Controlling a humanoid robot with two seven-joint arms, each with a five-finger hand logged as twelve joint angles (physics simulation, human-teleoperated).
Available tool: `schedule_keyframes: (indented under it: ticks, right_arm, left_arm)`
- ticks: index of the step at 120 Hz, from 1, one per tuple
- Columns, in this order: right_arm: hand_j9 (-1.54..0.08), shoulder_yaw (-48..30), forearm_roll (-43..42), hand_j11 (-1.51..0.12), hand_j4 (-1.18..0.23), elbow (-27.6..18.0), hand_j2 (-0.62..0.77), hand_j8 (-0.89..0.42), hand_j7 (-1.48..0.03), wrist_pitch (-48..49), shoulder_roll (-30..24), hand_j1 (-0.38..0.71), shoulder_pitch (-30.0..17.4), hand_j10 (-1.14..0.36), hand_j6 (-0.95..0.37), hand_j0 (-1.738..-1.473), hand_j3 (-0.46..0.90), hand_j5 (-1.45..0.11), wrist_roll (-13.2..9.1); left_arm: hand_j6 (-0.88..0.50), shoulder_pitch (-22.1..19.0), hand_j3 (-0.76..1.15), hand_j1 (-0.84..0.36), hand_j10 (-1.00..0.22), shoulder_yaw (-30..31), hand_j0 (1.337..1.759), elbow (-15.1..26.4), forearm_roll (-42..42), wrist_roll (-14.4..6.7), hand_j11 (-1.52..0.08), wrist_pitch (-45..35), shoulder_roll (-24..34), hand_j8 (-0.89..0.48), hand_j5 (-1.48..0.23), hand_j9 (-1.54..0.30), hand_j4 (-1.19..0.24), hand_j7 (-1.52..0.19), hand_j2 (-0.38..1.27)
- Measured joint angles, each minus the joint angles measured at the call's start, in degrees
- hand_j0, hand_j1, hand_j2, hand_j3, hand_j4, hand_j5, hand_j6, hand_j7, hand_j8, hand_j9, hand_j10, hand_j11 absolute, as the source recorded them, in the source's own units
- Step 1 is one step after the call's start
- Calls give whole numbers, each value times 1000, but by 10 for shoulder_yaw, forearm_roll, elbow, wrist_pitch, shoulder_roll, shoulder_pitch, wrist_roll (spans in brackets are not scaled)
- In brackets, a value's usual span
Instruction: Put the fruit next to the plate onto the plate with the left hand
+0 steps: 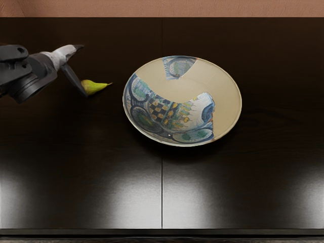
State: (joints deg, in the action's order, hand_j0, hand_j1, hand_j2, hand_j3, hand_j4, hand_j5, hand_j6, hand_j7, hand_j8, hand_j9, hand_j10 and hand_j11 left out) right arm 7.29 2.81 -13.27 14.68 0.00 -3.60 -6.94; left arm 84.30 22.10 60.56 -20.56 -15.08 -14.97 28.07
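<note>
One pear (94,86) lies on the dark table (81,167) just left of the patterned plate (223,91), long axis running left-right, narrow stem end pointing right toward the plate, broad end against the left hand (67,64), whose grip state cannot be determined.

Black left arm (21,76), pale grey robot hand (65,56).

Glossy dark wood table (101,177), glazed ceramic plate (223,86), smooth-skinned green fruit (93,86).
</note>
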Motion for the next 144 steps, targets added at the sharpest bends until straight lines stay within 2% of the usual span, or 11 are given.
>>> schedule_keyframes:
  ticks: [7,16,38,74,102,132,144]
  right_arm:
    - [-22,0,0,-22,-17,0,-4,-16,-22,0,0,-329,0,-17,-16,-1658,0,-22,0]
    - [-22,0,0,-22,-17,0,-4,-16,-22,0,0,-329,0,-17,-16,-1658,0,-22,0]
    - [-22,0,0,-22,-16,0,-4,-16,-22,0,0,-329,0,-16,-16,-1658,0,-22,0]
    - [-22,0,0,-22,-17,0,-4,-16,-22,0,0,-329,0,-17,-16,-1658,0,-22,0]
    - [-22,0,0,-22,-16,0,-4,-16,-22,0,0,-329,0,-17,-16,-1658,0,-22,0]
    - [-22,0,0,-22,-16,0,-4,-16,-22,0,0,-329,0,-16,-16,-1658,0,-22,0]
    - [-22,0,0,-22,-16,0,-4,-16,-22,0,0,-329,0,-16,-16,-1658,0,-22,0]
  left_arm:
    - [-12,1,0,338,-11,42,1658,3,0,0,-13,-46,-35,-12,-13,-13,-11,-13,3]
    - [-29,-1,0,317,-28,79,1658,0,1,0,-35,-93,-42,-29,-35,-35,-28,-35,6]
    - [-80,-16,0,255,-80,128,1658,-57,1,0,-103,-151,-88,-80,-103,-103,-80,-103,17]
    - [-153,-49,0,169,-152,139,1658,-157,1,8,-196,-162,-155,-153,-196,-196,-152,-196,32]
    - [-216,-76,0,93,-215,139,1658,-192,2,10,-279,-162,-195,-216,-279,-279,-216,-279,45]
    - [-271,-95,0,28,-270,136,1658,-223,2,11,-349,-162,-206,-270,-349,-349,-270,-349,55]
    - [-286,-103,0,9,-285,128,1658,-230,3,22,-370,-162,-207,-286,-370,-370,-285,-370,59]
